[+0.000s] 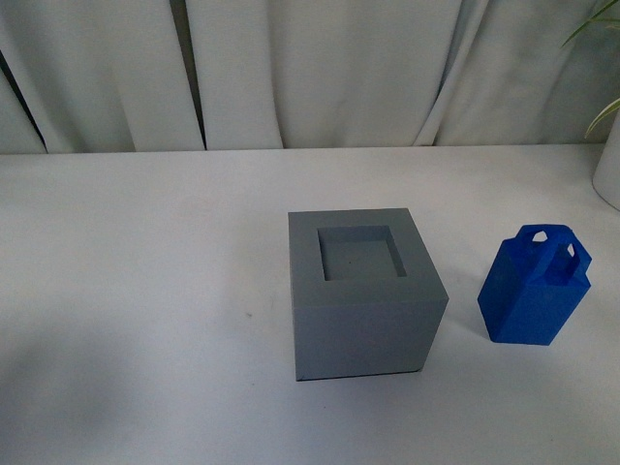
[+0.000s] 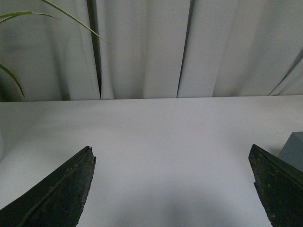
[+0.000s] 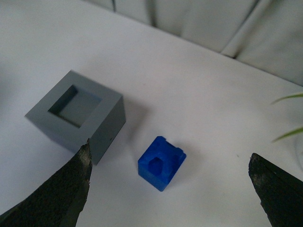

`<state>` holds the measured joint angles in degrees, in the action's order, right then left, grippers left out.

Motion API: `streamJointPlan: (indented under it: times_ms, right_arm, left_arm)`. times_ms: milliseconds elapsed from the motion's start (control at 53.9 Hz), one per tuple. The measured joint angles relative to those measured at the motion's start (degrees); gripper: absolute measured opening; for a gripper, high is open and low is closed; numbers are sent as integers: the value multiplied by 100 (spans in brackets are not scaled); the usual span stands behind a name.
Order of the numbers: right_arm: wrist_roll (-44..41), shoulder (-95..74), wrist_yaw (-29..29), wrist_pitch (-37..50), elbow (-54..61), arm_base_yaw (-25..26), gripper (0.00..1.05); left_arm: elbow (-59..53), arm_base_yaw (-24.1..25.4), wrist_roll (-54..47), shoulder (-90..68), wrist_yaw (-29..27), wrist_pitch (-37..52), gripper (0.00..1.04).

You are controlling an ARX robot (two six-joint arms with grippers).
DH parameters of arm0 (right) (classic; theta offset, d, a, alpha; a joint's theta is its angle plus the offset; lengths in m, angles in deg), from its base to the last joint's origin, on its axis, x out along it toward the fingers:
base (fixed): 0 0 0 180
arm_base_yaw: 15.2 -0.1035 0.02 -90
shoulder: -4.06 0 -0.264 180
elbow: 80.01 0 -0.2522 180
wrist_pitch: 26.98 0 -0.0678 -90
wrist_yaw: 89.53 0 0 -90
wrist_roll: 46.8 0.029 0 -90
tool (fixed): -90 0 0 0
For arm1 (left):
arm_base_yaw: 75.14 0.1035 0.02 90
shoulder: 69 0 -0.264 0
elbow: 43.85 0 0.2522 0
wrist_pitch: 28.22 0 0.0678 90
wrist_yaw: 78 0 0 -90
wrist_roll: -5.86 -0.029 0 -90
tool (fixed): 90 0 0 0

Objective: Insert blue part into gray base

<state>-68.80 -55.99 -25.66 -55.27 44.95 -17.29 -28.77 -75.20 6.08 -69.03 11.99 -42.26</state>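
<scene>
Risk sits mostly in the pickup. The blue part stands upright on the white table, right of the gray base. It is near the base, not touching, and turned at an angle to it. Right gripper hangs above the part with fingers spread wide, nothing held. Left gripper is wide and empty too, over bare table. The square recess in the base top is open and unobstructed; insertion not yet started.

Likely failures, judged from this layout:
- The part is narrow and tall, so one finger touching first could tip it or push it away.
- A grasp on the looped handle instead of the flat sides may let the part swing or slip.
- The part's rotation differs from the recess, so without a yaw correction a corner could catch on the rim and jam.
- The base looks free on the table — a skewed push down could slide it.
</scene>
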Motion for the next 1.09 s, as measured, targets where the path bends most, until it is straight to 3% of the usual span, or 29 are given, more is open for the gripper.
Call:
streamJointPlan:
  times_ms: [278,649,816,1094]
  right_arm:
    - [-2404,-1366,262,-2223,-1526,-363,97]
    - [-4382,-2903,1051,-4461,-3722,-562,97]
    - [-4725,-3342,1530,-4837,-4072,-649,97]
    - [-4833,-3971,1878,-4723,-4081,-774,97]
  left_arm:
    - [0,0,-2,0,0,0,99]
    - [0,0,-2,0,0,0,99]
    - [0,0,0,0,0,0,99]
    - [0,0,0,0,0,0,99]
